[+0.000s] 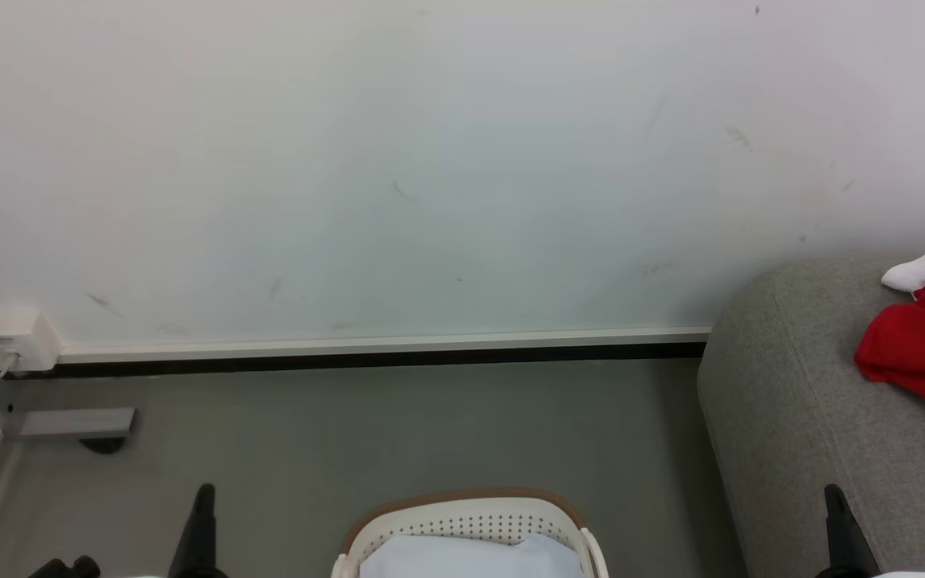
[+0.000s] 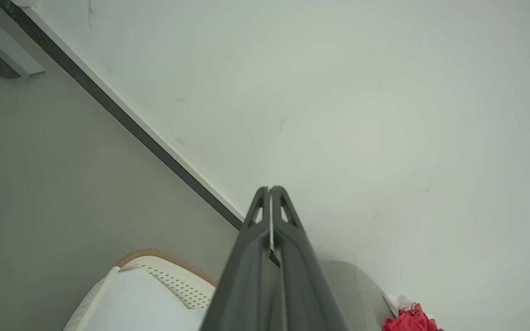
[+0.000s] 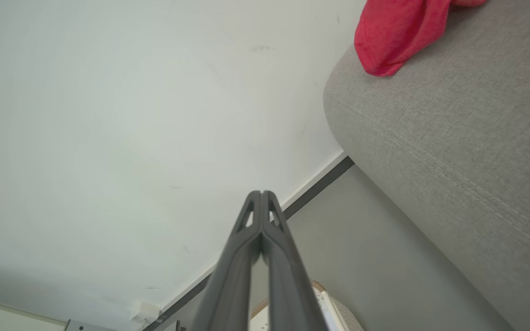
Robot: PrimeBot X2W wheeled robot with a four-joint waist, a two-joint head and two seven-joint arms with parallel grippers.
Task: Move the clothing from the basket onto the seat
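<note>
Bare indoor room, scuffed white wall point(image 1: 430, 160), grey floor point(image 1: 390, 425), grey couch point(image 1: 792, 417)

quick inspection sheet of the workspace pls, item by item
surface: smooth grey floor
job's things: bright-red garment and small white cloth lying on light-grey fabric couch; oval cream perforated plastic basket on floor, pale fabric inside
clutter: nothing seen
grippers: left gripper and right gripper, dark fingers shut, holding nothing
cables: short white cable at wall box
surroundings: scuffed white wall, white wall box, grey metal foot
</note>
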